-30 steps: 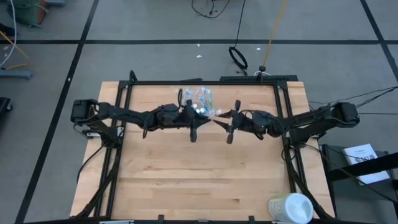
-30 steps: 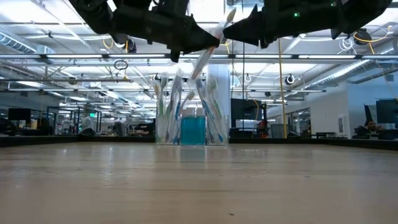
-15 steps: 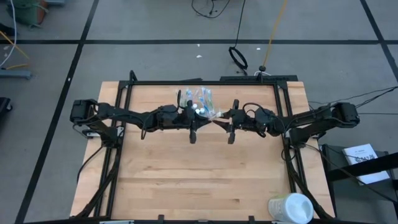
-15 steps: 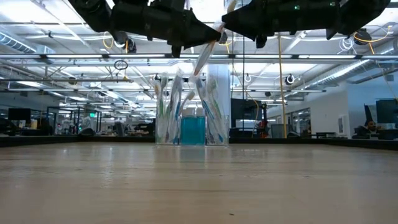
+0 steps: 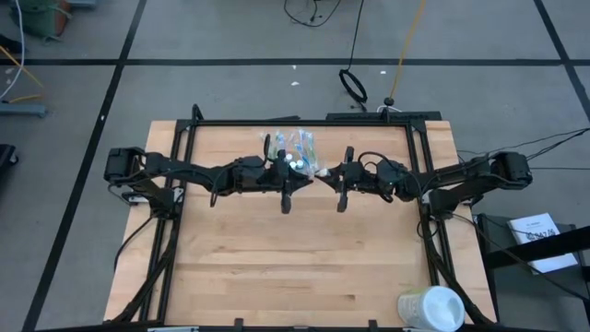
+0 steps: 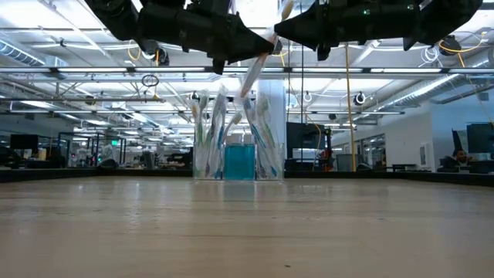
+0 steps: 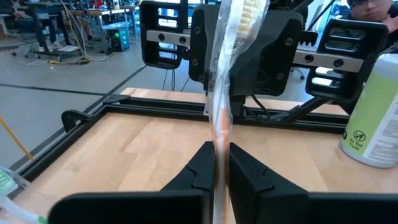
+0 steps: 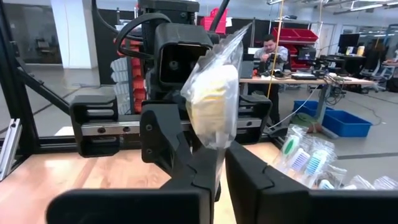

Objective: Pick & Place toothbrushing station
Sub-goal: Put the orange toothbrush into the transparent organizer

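Observation:
A toothbrush (image 7: pixel 221 118) with an orange handle, sealed in a clear wrapper, hangs tilted high over the table's middle (image 6: pixel 253 71). My left gripper (image 7: pixel 221 169) comes from the table's left and is shut on it. My right gripper (image 8: pixel 221 163) faces it from the right and is shut on the same toothbrush near the head. The two grippers meet tip to tip (image 5: pixel 318 173). Just beyond them, toward the far edge, a clear cup (image 6: pixel 238 150) stands on the table, holding several wrapped toothbrushes and a small bottle of blue liquid. My left gripper pinches the wrapped handle (image 7: pixel 219 148) between its two fingers, about level from the table's left, fingers across the handle. The toothbrush is clear of the table and tilted, its lower end (image 6: pixel 247 86) below the fingers. My right gripper pinches the wrapper just under the yellow bristle head (image 8: pixel 216 148) between its two fingers, about level from the table's right. The head (image 6: pixel 285 9) stands above the fingers.
A large white cup (image 5: pixel 430 307) with green print stands at the table's near right corner. A black frame (image 5: pixel 304 123) runs along the far edge and both sides of the wooden table (image 5: pixel 295 258).
My right gripper has rolled and tipped up a little and has shut on the toothbrush's head end, which my left gripper keeps holding. The toothbrush stays tilted in the same place.

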`<action>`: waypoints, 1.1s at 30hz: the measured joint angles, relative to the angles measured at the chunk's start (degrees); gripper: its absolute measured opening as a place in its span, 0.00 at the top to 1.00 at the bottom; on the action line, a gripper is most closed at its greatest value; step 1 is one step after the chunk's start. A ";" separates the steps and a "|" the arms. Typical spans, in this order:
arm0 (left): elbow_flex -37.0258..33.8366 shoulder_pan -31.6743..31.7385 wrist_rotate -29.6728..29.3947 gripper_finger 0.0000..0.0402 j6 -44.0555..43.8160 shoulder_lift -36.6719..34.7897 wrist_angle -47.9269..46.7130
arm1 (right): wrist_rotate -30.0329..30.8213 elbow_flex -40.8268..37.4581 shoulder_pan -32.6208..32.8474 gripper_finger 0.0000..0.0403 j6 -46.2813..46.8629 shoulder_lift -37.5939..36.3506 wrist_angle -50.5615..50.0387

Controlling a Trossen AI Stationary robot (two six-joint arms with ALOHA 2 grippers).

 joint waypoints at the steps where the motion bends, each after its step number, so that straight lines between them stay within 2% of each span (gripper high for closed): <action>1: 0.00 0.00 -0.01 0.93 -0.03 0.00 0.00 | -0.02 0.02 0.00 0.95 0.15 0.00 -0.02; 10: 0.00 -0.13 -0.65 0.74 -0.42 0.00 -2.92 | 0.07 0.04 0.07 0.98 -2.84 0.05 -1.73; 14: 0.00 -0.17 -4.56 0.67 -0.74 0.00 -6.75 | 0.38 0.04 0.07 0.98 -5.54 -0.29 -2.09; 16: 0.00 -0.15 -7.36 0.64 -1.57 0.00 -9.39 | 3.11 0.20 0.07 0.98 -8.15 -1.01 -3.76; 20: 0.00 -0.15 -12.50 0.60 -4.57 0.00 -14.58 | 13.73 1.68 -0.43 0.98 -13.70 -2.95 -12.20; 22: 0.00 -0.15 -14.36 0.59 -5.07 0.00 -16.41 | 15.32 2.89 -1.44 0.99 -13.55 -3.12 -16.05; 29: 0.00 -0.15 -15.19 0.59 -7.49 0.00 -17.47 | 14.69 5.66 -6.60 0.99 -10.67 -2.47 -22.55; 33: 0.00 -0.15 -15.19 0.59 -8.00 0.00 -17.64 | 6.83 5.66 -11.14 0.99 -5.33 -2.45 -24.52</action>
